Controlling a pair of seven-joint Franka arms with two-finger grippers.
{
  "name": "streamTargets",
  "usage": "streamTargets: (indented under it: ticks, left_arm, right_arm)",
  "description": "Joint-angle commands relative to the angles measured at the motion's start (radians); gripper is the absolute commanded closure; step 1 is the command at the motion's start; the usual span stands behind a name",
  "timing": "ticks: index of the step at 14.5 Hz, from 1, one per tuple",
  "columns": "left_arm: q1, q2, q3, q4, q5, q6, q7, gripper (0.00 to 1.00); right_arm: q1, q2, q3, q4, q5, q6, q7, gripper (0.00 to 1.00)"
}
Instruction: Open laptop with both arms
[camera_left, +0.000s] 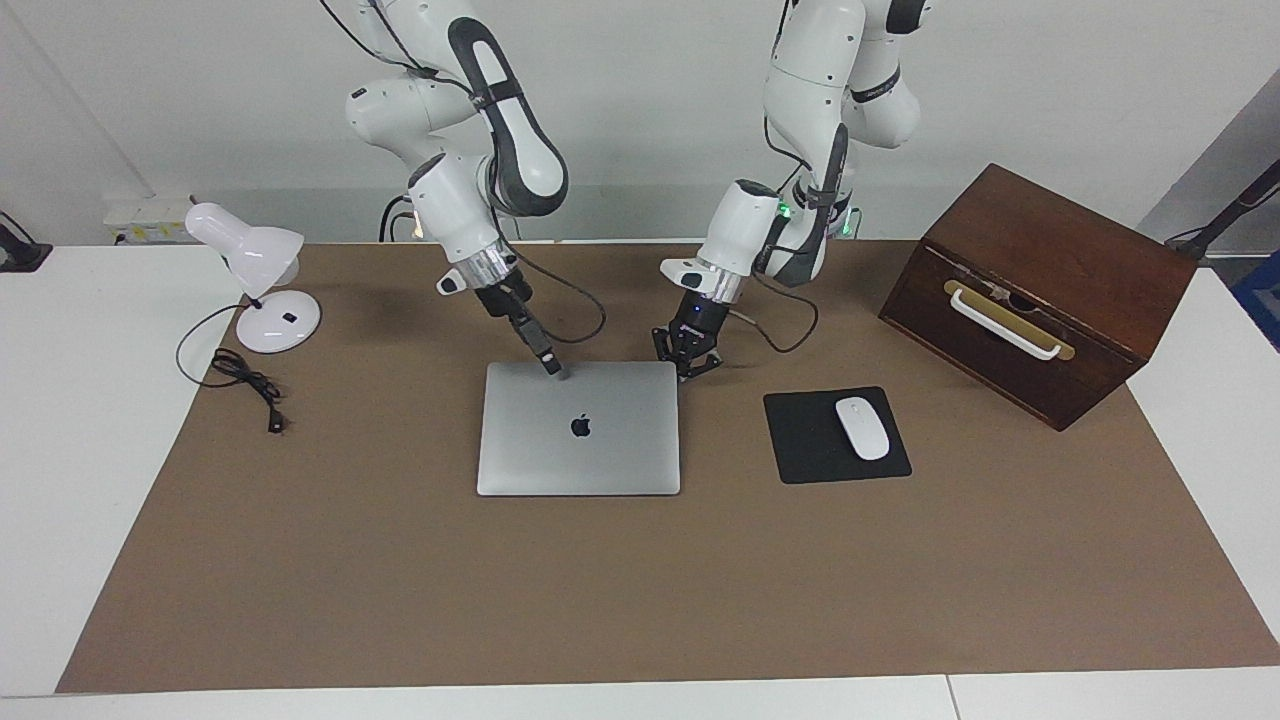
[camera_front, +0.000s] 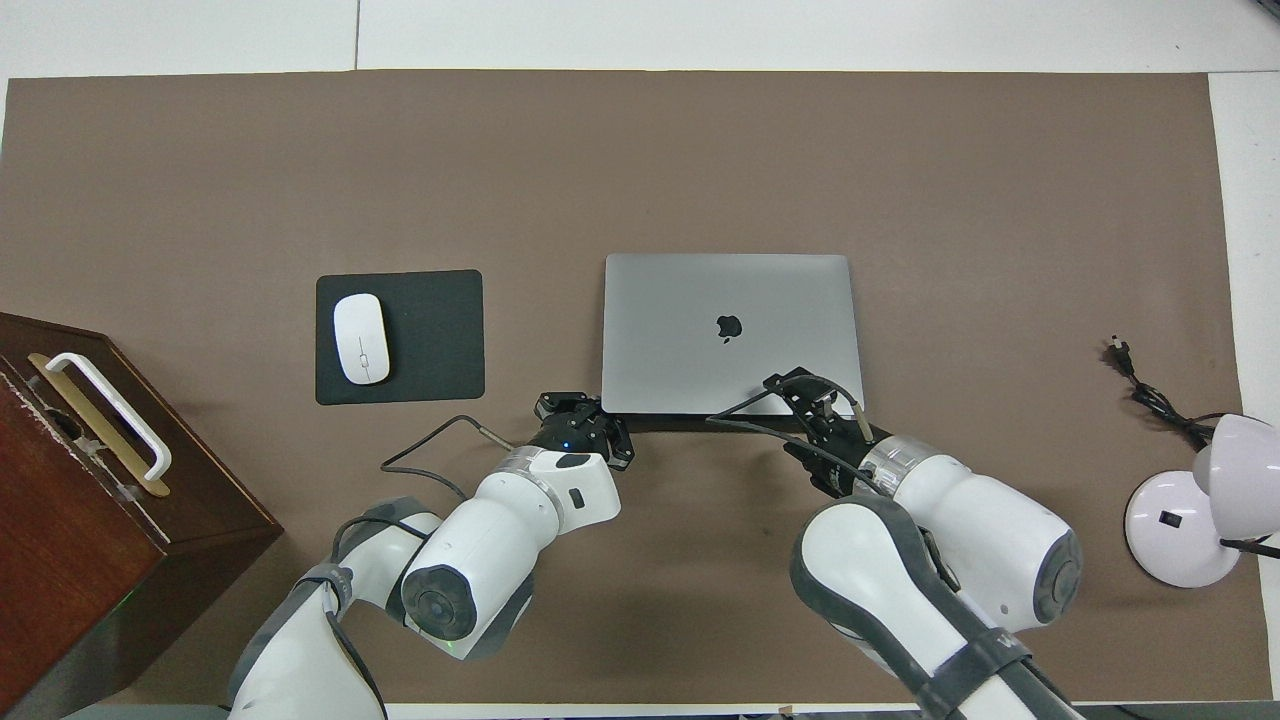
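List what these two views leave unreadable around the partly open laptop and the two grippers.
- Laptop: keys and screen hidden, lid only partly open in both views.
- Right gripper: tip on the lid near the robots' edge; jaws too small to read in the facing view, crossed by a cable overhead.
- Left gripper: contact with the laptop's corner too small to tell.

A white mouse (camera_left: 862, 427) lies on a black mouse pad (camera_left: 836, 435) at centre right. A wooden box (camera_left: 1037, 295) stands upper right, a white lamp (camera_left: 256, 280) upper left, all on the brown-covered counter (camera_left: 640, 600).
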Motion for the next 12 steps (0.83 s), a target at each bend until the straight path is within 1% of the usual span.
streamTargets:
  ticks: [1, 12]
  left_arm:
    - [-0.024, 0.027, 0.006, 0.016, -0.031, 0.017, 0.02, 1.0]
    - [-0.03, 0.028, 0.006, 0.015, -0.031, 0.017, 0.021, 1.0]
  right_arm:
    - [0.002, 0.011, 0.001, 0.014, 0.033, 0.02, -0.047, 0.05]
    - [-0.004, 0.023, 0.001, 0.029, 0.033, 0.019, -0.049, 0.05]
